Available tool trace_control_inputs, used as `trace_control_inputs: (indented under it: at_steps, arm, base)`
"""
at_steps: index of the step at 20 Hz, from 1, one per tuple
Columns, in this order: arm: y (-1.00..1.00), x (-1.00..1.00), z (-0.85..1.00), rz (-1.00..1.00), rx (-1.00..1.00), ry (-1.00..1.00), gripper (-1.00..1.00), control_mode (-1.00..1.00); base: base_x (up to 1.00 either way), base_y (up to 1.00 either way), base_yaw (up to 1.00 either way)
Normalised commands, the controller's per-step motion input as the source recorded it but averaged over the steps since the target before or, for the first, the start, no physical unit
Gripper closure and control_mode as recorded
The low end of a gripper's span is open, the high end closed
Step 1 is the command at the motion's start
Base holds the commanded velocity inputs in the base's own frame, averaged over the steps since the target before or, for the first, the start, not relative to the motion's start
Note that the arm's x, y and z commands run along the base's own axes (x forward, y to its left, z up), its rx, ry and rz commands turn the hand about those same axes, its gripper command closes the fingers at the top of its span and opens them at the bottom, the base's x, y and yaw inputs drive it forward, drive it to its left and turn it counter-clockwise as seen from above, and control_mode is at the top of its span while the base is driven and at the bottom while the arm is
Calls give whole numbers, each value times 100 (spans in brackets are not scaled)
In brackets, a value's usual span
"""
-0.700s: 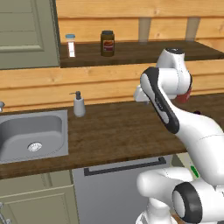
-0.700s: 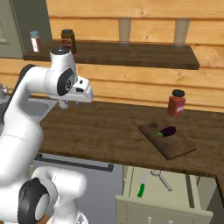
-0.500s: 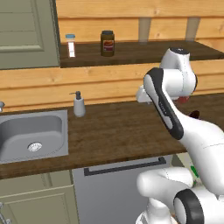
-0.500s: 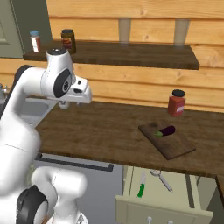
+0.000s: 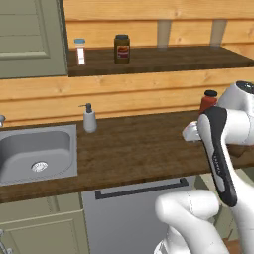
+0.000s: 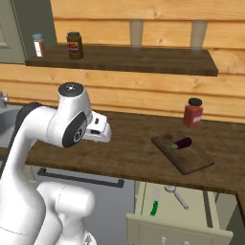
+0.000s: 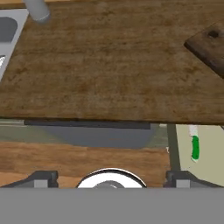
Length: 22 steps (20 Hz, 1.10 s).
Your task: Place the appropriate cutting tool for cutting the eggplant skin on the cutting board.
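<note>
Gripper: the gripper [image 7: 109,177] is seen at the bottom of the hand view, the two dark finger tips set wide apart with nothing between them; it is held above the front edge of the countertop [image 6: 129,153]
Arm: the white arm is raised over the counter, its hand seen near the counter's middle in the right base view
Cutting board: the cutting board [image 6: 183,153] lies flat on the countertop to the right, turned at an angle; one corner [image 7: 209,48] is seen at the upper right of the hand view
Eggplant: the eggplant [image 6: 181,143] rests on the cutting board, toward its back edge
Drawer: an open drawer [image 6: 179,210] is seen below the counter edge, under the board
Cutting tool: the cutting tool [image 6: 178,195] lies in the open drawer, a slender silvery utensil well apart from the gripper
Green-handled item: a green-handled utensil [image 6: 154,203] lies in the drawer just left of the cutting tool; it is also seen at the right of the hand view [image 7: 194,144]
Red jar: a red jar [image 6: 193,112] stands on the counter behind the board
Sink: a grey sink [image 5: 34,154] is set in the counter at the left, with a soap dispenser [image 5: 89,118] beside it
Shelf: a dark jar [image 5: 121,48] and a small bottle [image 5: 80,51] stand on the wooden shelf [image 5: 163,57]
</note>
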Motion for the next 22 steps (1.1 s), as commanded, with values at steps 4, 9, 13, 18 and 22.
trace_control_inputs:
  at_steps: [4, 9, 13, 18, 22]
  arm:
    - [-98, -35, -33, -5, 14, 28, -100, -100]
    - [-100, -13, -48, -4, 21, 25, -100, -100]
    - [-100, -2, -52, -5, 10, 22, -100, -100]
    - [-61, 0, -70, -2, -8, 7, -100, -100]
    - [-52, 3, -90, 3, -10, 3, -100, -100]
  base:
    - [0, 0, 0]
    - [0, 0, 0]
    - [0, 0, 0]
    - [0, 0, 0]
    - [0, 0, 0]
